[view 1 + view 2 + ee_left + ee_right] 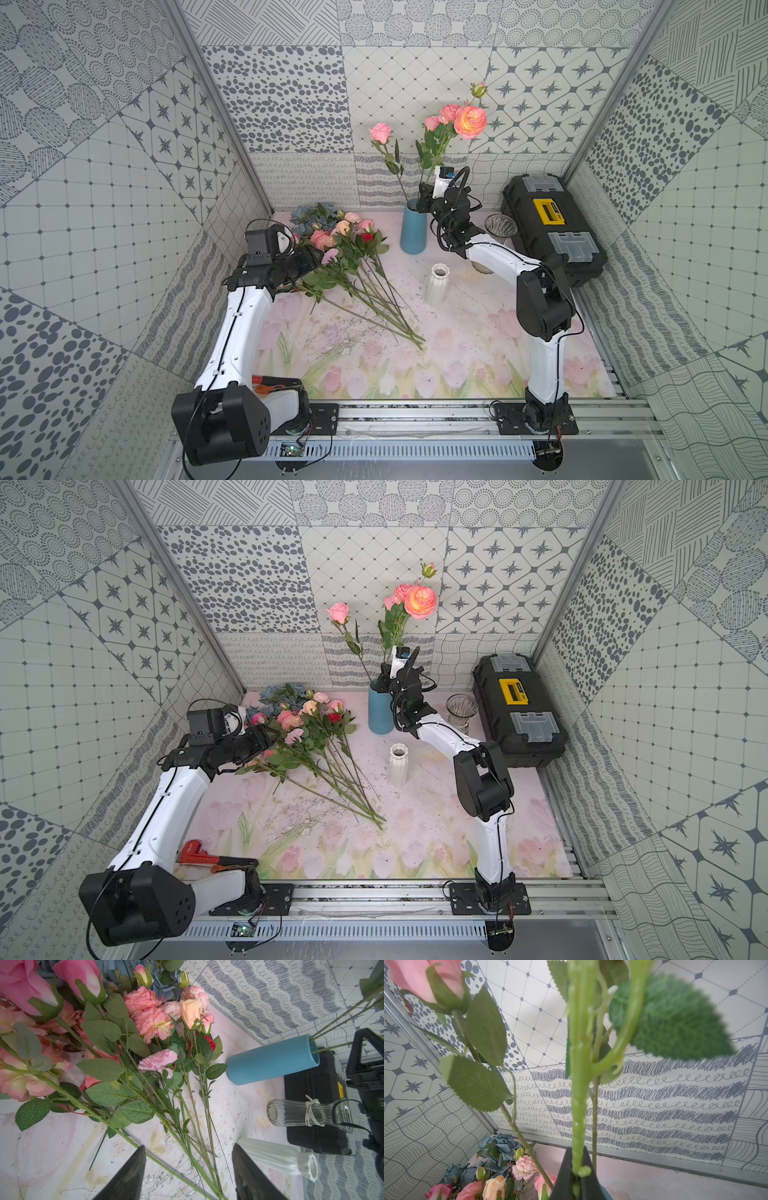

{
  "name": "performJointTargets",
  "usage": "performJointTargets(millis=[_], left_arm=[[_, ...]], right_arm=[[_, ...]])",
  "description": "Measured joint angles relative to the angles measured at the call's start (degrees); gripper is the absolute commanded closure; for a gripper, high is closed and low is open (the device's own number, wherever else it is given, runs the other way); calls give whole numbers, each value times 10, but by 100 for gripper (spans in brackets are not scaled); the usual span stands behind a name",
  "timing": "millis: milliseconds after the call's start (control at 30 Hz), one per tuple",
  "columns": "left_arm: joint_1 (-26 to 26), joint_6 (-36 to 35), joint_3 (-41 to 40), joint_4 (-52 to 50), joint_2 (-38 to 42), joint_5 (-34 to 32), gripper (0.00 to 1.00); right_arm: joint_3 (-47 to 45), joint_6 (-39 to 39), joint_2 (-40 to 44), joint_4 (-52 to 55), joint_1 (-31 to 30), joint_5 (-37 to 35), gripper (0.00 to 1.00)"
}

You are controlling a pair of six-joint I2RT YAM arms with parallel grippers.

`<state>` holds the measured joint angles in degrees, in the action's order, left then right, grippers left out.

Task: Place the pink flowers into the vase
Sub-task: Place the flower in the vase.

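A blue vase (413, 232) (380, 712) stands at the back of the table. A pink rose (380, 132) rises from it on a long stem. Beside it stands a branching stem of pink flowers (468, 120) (419, 601), its lower end at the vase mouth. My right gripper (576, 1148) (424, 195) is shut on that thick green stem (578, 1084) just above the vase. More pink flowers (332, 243) (153, 1020) lie in a pile at the back left, stems pointing to the table's middle. My left gripper (188, 1147) (318, 258) hovers open over those stems (199, 1147), holding nothing.
A white ribbed vase (437, 286) and a clear glass vase (498, 228) stand near the blue one. A black toolbox (548, 232) fills the back right corner. Dusty-blue hydrangeas (309, 216) and a red carnation (366, 237) lie in the pile. Red and orange hand tools (199, 854) lie by the left arm's base.
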<state>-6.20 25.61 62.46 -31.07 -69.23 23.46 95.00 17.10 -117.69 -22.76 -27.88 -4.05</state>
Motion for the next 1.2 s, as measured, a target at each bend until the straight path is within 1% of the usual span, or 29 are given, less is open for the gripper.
performJointTargets(millis=[200, 400, 667, 733, 800, 900, 1067, 1200], left_arm=[[0, 0, 0, 0, 0, 0, 35], [0, 0, 0, 0, 0, 0, 35], [0, 0, 0, 0, 0, 0, 35], [0, 0, 0, 0, 0, 0, 35], [0, 0, 0, 0, 0, 0, 35], [0, 0, 0, 0, 0, 0, 35], [0, 0, 0, 0, 0, 0, 35], [0, 0, 0, 0, 0, 0, 35]], right_arm=[[29, -4, -18, 11, -1, 9, 100], [37, -8, -20, 22, -1, 13, 100], [37, -8, -20, 22, -1, 13, 88], [35, -8, -20, 35, -2, 15, 85], [27, -8, -21, 52, -3, 17, 81], [15, -8, -23, 72, -7, 17, 79], [10, -8, -23, 70, -7, 17, 78], [7, -9, -23, 65, -7, 17, 75]])
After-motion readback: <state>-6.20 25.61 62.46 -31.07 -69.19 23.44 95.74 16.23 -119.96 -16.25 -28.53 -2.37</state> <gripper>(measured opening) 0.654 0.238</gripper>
